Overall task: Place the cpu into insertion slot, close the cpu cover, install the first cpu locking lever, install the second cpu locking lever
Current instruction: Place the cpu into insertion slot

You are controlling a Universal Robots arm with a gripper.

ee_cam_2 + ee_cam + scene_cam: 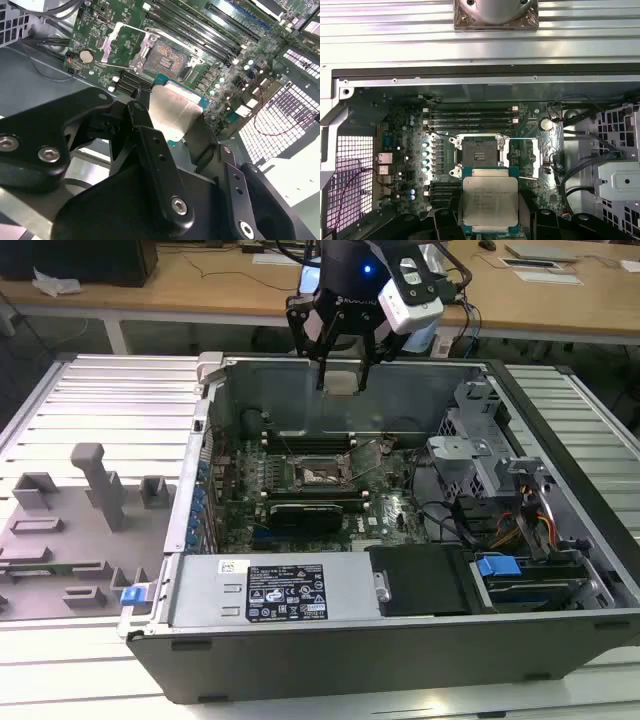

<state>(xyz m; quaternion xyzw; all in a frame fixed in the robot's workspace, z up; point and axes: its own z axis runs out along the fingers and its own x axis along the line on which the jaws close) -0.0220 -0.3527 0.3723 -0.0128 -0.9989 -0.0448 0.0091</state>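
Gripper [343,375] at top centre of the exterior view, pinched on the cpu [343,384], held above the open computer case [300,665]. Insertion slot [318,475] mid-frame, pins exposed. The cpu cover [537,159] looks flipped open beside it.

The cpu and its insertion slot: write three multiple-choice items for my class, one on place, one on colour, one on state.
1. Where is the cpu?
A) on the grey table beside the case
B) held by the gripper above the circuit board
C) on the drive bay

2. What colour is the circuit board around the insertion slot?
A) green
B) red
C) white

3. What state is the insertion slot in?
A) empty, pins bare
B) filled by a chip
C) shut under its cover

Answers: 1 B, the gripper clamps it over the board; 2 A, green shows around the slot in both wrist views; 3 A, its shiny pins lie uncovered.
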